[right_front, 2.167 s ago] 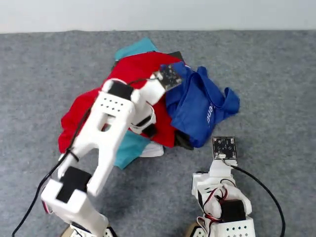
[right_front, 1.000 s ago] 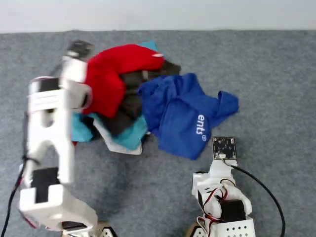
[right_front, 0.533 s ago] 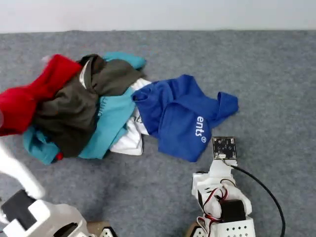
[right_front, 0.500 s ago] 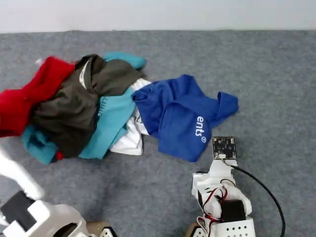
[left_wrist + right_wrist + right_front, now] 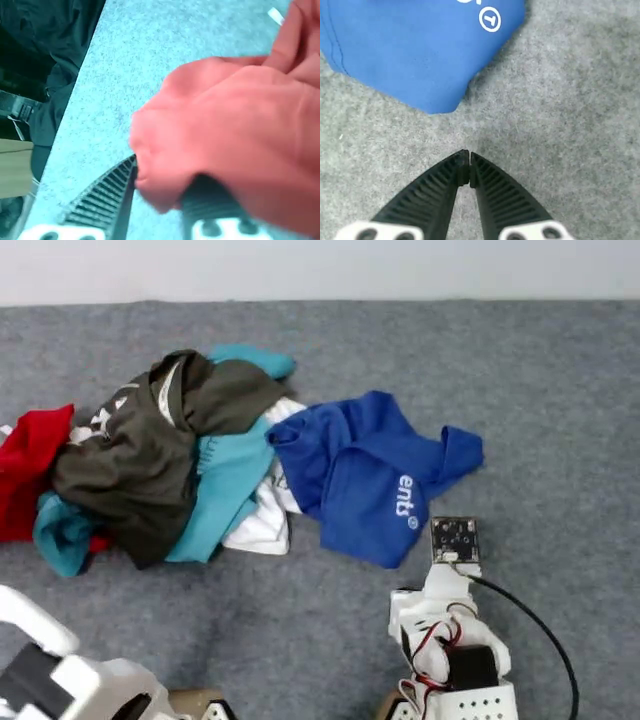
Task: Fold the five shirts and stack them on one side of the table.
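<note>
**Ana:** High view first: how did the shirts look from up there?

**Ben:** All five lay unfolded in a loose heap on the grey surface (image 5: 560,390). The blue shirt (image 5: 370,475) sprawled on the right of the heap, crumpled, with white print on its front. A dark olive shirt (image 5: 150,460) was draped over a teal shirt (image 5: 225,490). Only a corner of the white shirt (image 5: 262,525) poked out between the teal and the blue. The red shirt (image 5: 25,480) was at the far left of the pile.

**Ana:** Was anything cut off?

**Ben:** Yes, the red one ran off the picture's left edge, so I couldn't see its full shape. Most of the white one was buried.

**Ana:** And the end effectors?

**Ben:** In the left wrist view, the left end effector (image 5: 165,175) was clamped on a bunched fold of the red shirt (image 5: 235,130). The cloth bulged over its fingertips and hid them. In the right wrist view, the right end effector (image 5: 469,162) was closed with nothing in it, tips touching. It sat over bare surface, just beside the blue shirt's (image 5: 410,50) hem.
</note>
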